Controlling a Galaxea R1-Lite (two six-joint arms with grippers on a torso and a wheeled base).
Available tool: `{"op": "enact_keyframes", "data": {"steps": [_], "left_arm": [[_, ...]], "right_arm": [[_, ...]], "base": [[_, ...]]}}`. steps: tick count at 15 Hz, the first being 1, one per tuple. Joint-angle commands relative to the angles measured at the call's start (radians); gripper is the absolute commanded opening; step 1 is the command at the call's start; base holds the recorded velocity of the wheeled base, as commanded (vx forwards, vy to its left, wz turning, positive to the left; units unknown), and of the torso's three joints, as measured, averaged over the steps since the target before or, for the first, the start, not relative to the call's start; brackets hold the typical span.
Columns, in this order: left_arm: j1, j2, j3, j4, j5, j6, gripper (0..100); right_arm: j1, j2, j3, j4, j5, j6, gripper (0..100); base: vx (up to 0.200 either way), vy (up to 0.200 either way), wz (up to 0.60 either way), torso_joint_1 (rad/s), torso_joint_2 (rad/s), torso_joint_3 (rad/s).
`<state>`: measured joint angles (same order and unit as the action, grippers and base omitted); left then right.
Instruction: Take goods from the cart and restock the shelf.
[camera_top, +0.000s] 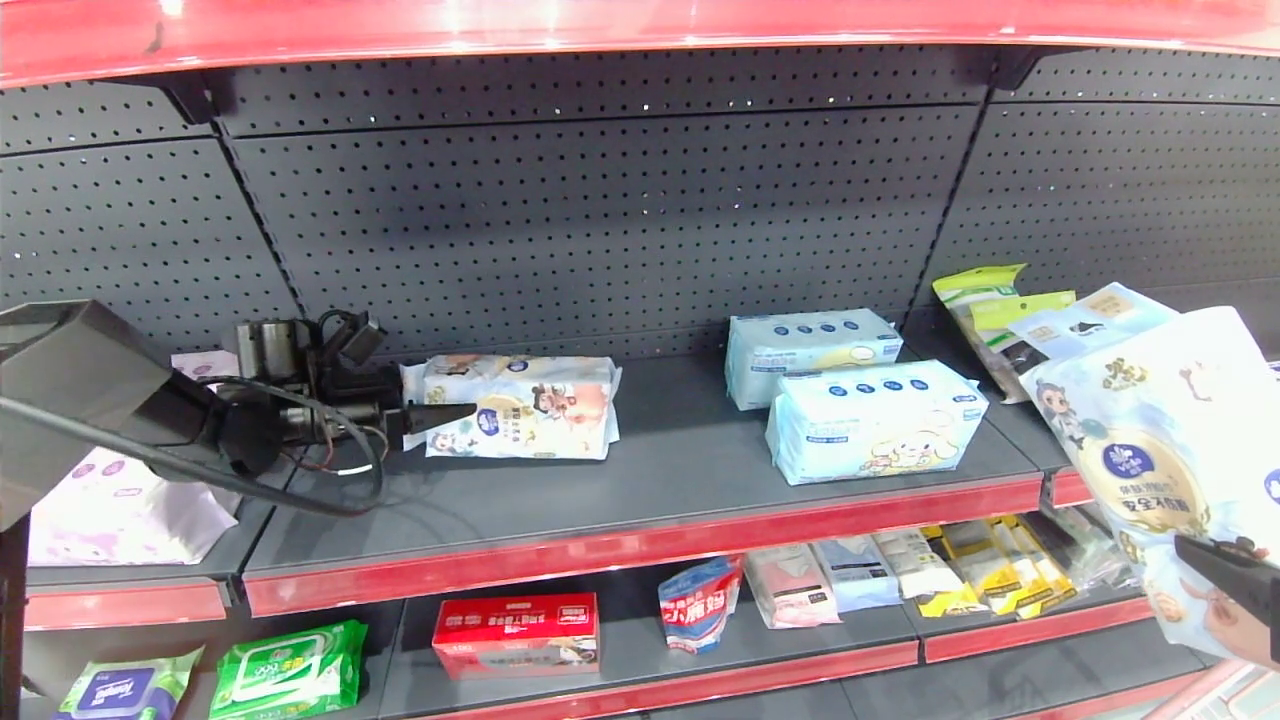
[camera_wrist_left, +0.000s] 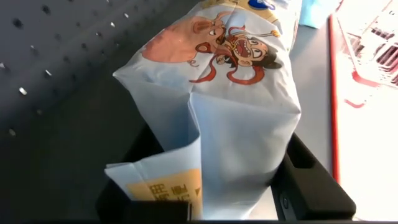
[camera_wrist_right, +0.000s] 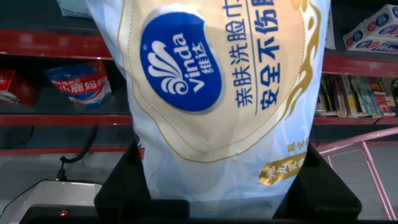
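A tissue pack printed with cartoon figures (camera_top: 525, 405) lies on its side on the grey middle shelf (camera_top: 660, 480). My left gripper (camera_top: 438, 416) is at its left end, shut on it. In the left wrist view the pack (camera_wrist_left: 230, 81) sits pinched between the black fingers (camera_wrist_left: 311, 180) of the left gripper (camera_wrist_left: 221, 140). At the right, in front of the shelf, my right gripper (camera_top: 1228, 568) holds a large white and blue tissue pack (camera_top: 1170, 450) upright in the air. The right gripper (camera_wrist_right: 221, 158) is shut on the lower end of that pack (camera_wrist_right: 224, 87).
Two light blue tissue packs (camera_top: 808, 352) (camera_top: 873, 420) lie on the shelf right of centre, with green and white pouches (camera_top: 1000, 310) beyond. A pink pack (camera_top: 120, 510) lies at the left. The lower shelf holds a red box (camera_top: 515, 632), green wipes (camera_top: 290, 668) and small packets.
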<state>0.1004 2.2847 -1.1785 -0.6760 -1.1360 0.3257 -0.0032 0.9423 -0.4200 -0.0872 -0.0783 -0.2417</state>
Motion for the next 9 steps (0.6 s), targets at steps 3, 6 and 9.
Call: {"op": "enact_keyframes", "data": {"steps": [3,6,9], "left_arm": [[0.03,-0.102,0.16,-0.06,-0.013,0.001,0],[0.059,-0.145,0.231,-0.066,-0.028,0.006,0],[0.088,-0.163,0.326,-0.122,-0.054,0.03,0]], "right_arm": [[0.0,0.018,-0.01,0.0,0.0,0.001,0],[0.0,0.019,-0.01,0.0,0.002,-0.001,0],[0.0,0.021,-0.017,0.001,0.002,-0.001,0]], "base": [[0.0,0.0,0.0,0.0,0.0,0.0],[0.0,0.0,0.0,0.0,0.0,0.0],[0.0,0.0,0.0,0.0,0.0,0.0]]}}
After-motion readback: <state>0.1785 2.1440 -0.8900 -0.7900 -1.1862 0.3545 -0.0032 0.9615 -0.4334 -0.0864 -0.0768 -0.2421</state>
